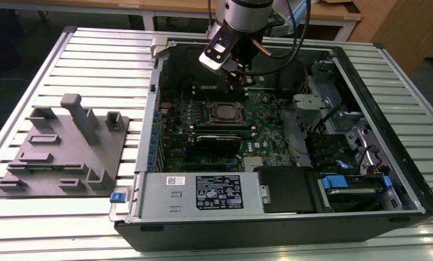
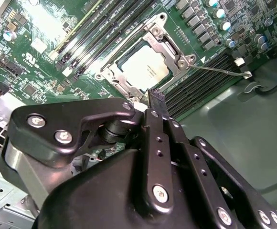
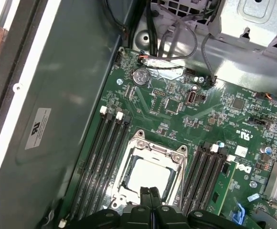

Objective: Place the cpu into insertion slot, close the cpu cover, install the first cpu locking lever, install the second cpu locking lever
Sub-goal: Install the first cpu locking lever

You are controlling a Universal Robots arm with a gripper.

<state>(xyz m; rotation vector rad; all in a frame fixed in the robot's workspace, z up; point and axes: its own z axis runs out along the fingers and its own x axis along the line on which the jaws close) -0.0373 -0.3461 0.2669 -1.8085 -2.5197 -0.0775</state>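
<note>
The cpu [image 1: 226, 112] lies flat in the motherboard socket inside the open computer case, its dull silver top showing in both wrist views [image 2: 145, 67] [image 3: 147, 177]. The cpu cover [image 2: 166, 42] [image 3: 158, 150], a silver frame plate, lies down around it. A thin wire lever [image 2: 217, 70] sticks out from one socket corner over the memory slots. My gripper [image 1: 238, 86] hangs above the board, just behind the socket. Its black fingers are shut together with nothing between them [image 2: 156, 95] [image 3: 151, 192].
A grey fixture plate [image 1: 64, 147] with upright blocks sits on the exterior view's left. A labelled power supply box [image 1: 201, 193] lines the case's near wall. Drive cages and cables [image 1: 325, 103] crowd the exterior view's right. Memory slots [image 3: 102, 162] flank the socket.
</note>
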